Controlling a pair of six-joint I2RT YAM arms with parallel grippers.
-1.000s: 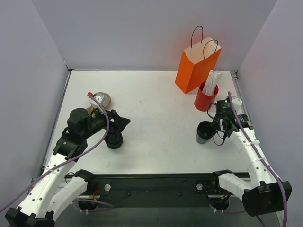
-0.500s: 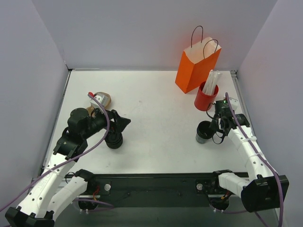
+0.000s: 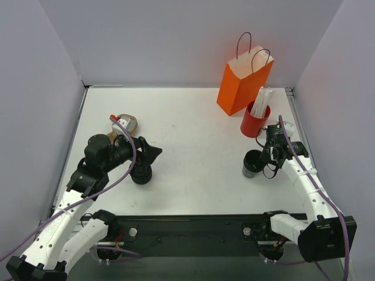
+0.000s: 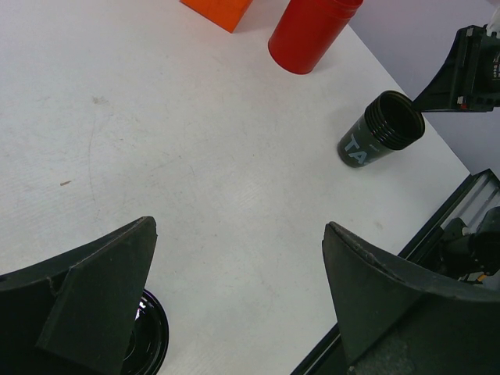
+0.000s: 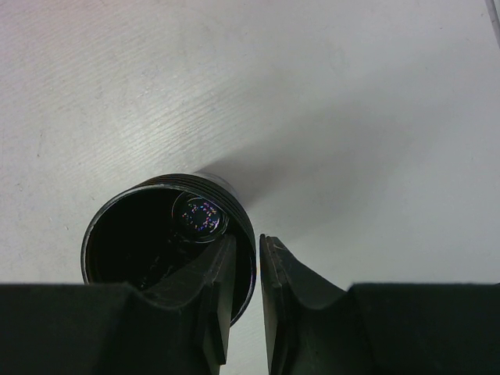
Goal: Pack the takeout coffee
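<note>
The right gripper [image 5: 246, 244] pinched the takeout coffee cup [image 5: 134, 251] by its rim, one finger inside. The left gripper [image 4: 238, 230] gaped wide, half-hiding the ribbed black stack [image 4: 150, 345].

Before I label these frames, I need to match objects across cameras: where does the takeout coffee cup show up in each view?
Top external: takeout coffee cup right of centre, just nearer than the red straw cup.
Left wrist: upper right, lower right of the red straw cup.
Right wrist: lower left, looking down into its open mouth.
Shared landmark: the right gripper at the cup's rim, in all three views.
</note>
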